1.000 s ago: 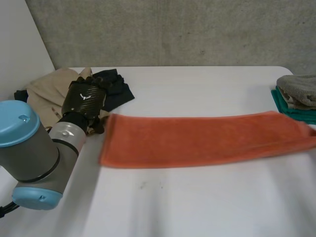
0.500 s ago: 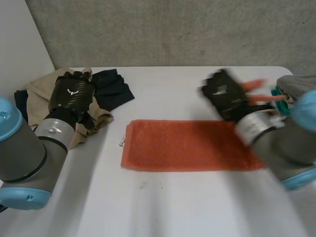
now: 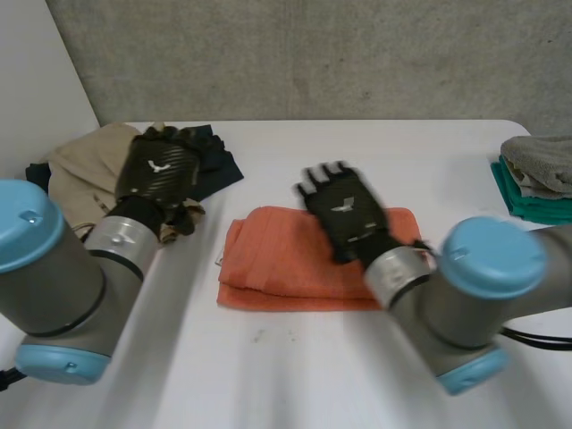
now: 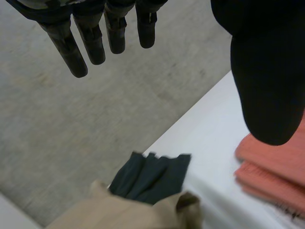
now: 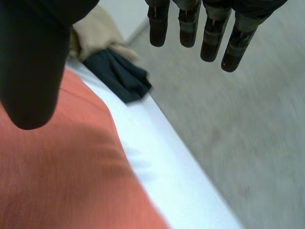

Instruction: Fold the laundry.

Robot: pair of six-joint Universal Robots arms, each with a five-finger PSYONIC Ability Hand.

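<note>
My right hand (image 3: 345, 213) is wide open with straight fingers and holds nothing, above the orange towel (image 3: 268, 264). The towel lies folded in soft terry layers in the middle of the white table (image 3: 295, 366). My left hand (image 3: 159, 172), also open and empty, hangs over a beige garment (image 3: 76, 165) and a dark garment (image 3: 222, 170). The small tag (image 3: 220, 260) at the towel's edge is too small to read.

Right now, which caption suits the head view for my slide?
Right robot hand open over folded orange towel; left robot hand at unfolded clothes pile.
</note>
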